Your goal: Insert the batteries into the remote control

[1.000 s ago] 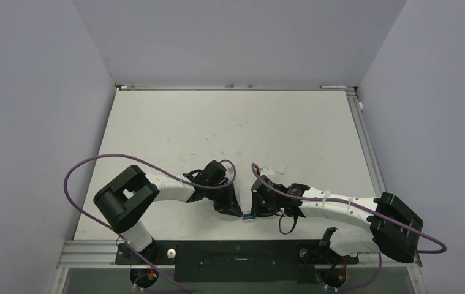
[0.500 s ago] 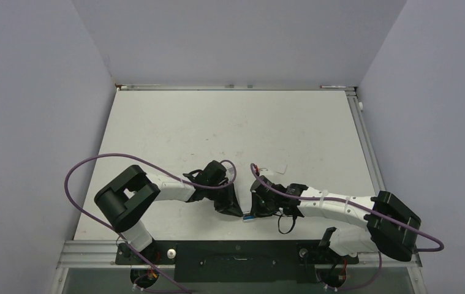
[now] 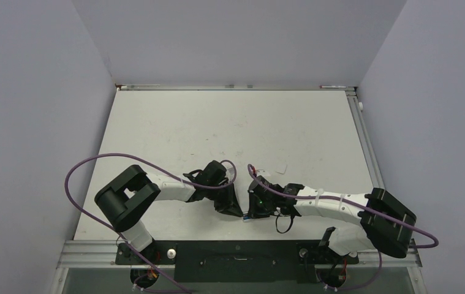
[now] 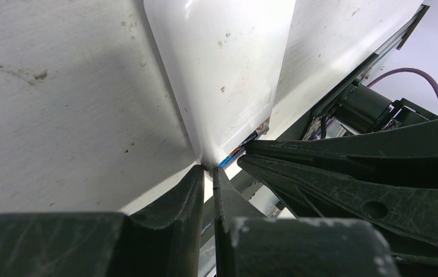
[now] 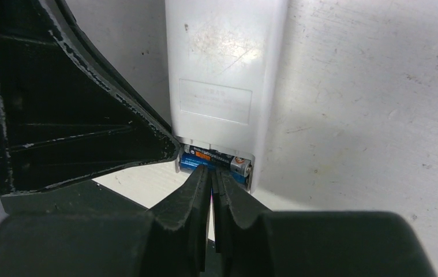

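Seen from above, two robot arms meet close to the near edge of the table, about midway along it. Between them lies the remote control, a small white handset, back side up, with its open battery bay towards the near edge.

Both batteries sit in the bay side by side. The dark battery has a metal tip and lies next to the blue battery, which is partly hidden.

The right tool has its two fingers drawn almost together, with only a thin slit between them. It grips nothing; its tips rest on the batteries.

The left tool is likewise nearly closed around nothing. Its tips are against the remote's near left corner, apparently bracing it.

Over the last second the right arm has edged a little towards the left arm. From above, its tool now covers some of the blue that showed before. The remote has not shifted.

This looks like a final press to seat the batteries. Loading seems nearly done, though whether they are fully home cannot be told.

A small loose white cover piece lies on the table near the right arm, on the side towards the far edge. The bay has no cover on it.
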Robot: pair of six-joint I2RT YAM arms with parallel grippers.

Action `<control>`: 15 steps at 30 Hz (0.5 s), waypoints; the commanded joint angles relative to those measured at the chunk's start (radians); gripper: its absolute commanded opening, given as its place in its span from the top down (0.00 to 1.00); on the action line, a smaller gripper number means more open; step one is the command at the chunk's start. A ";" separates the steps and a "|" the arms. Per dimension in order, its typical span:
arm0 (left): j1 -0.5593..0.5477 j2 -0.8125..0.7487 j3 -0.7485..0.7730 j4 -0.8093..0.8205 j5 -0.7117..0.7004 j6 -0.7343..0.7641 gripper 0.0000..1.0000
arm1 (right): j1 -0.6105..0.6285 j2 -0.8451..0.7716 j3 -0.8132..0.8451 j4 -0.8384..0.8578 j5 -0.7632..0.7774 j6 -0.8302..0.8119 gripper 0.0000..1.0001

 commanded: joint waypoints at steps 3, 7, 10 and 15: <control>-0.005 -0.002 0.017 0.010 -0.010 0.012 0.94 | -0.009 0.059 -0.006 -0.042 0.118 0.009 0.91; -0.002 -0.004 0.016 0.005 -0.009 0.016 0.94 | -0.009 0.093 0.001 -0.053 0.142 0.023 0.91; -0.002 -0.003 0.017 0.004 -0.006 0.019 0.94 | -0.009 0.111 0.008 -0.061 0.168 0.042 0.91; -0.002 -0.006 0.017 0.003 -0.006 0.026 0.94 | -0.014 0.131 0.018 -0.069 0.197 0.069 0.91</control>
